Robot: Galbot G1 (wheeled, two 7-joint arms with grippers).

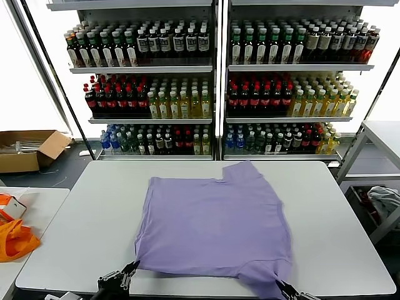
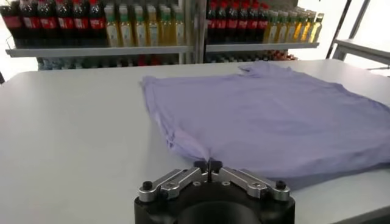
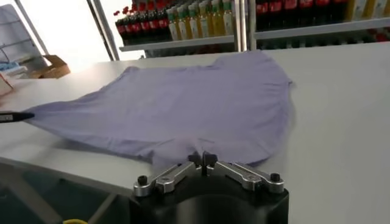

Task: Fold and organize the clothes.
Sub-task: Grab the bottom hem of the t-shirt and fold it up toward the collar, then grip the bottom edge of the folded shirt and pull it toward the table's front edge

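You have 1 lavender T-shirt (image 1: 215, 228) spread on the table (image 1: 69, 244). Left gripper (image 2: 208, 165) clenches its near hem corner and right gripper (image 3: 203, 160) its near shoulder.

The right pincer (image 3: 205, 159) sits at the near edge of the pale surface (image 3: 341, 115), fingertips pressed together on the shoulder of the lavender T-shirt (image 3: 183, 103), which lies spread flat; shelves of bottles (image 3: 201, 18) stand behind
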